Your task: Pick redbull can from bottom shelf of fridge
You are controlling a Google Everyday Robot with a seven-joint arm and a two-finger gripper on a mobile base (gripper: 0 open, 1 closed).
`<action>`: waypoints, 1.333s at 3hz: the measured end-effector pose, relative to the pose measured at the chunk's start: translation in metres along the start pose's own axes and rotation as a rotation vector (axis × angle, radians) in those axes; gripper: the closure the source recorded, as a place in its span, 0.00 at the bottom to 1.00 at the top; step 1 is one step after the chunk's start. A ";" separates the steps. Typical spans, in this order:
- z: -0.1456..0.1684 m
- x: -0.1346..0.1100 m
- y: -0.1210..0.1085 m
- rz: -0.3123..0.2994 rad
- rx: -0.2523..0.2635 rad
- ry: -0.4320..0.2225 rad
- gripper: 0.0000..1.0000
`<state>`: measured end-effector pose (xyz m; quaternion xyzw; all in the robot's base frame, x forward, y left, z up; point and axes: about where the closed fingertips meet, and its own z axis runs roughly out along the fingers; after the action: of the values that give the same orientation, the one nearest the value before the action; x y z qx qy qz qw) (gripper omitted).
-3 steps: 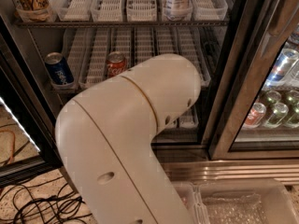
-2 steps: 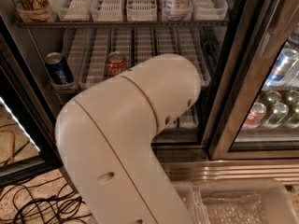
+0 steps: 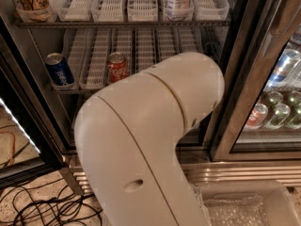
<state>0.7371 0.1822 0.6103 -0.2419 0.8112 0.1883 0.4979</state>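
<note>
Pincer out of sight behind the arm (image 3: 155,126), somewhere low inside the fridge (image 3: 235,93); just closed, but impossible to tell whether holding. Likewise hidden: redbull can, probably on the bottom shelf behind the elbow. Best to be closed squarely on the slim can's middle, then draw straight out along its lane. Near the middle shelf's left edge: blue Pepsi can (image 3: 59,69), then a red can (image 3: 117,66) with Coke-like white script.
</note>
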 end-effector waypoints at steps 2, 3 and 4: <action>-0.039 -0.002 0.012 0.089 0.007 0.024 1.00; -0.053 -0.007 0.021 0.107 -0.013 0.025 1.00; -0.068 -0.011 0.030 0.124 -0.033 0.029 1.00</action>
<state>0.6752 0.1714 0.6516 -0.2018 0.8285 0.2287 0.4696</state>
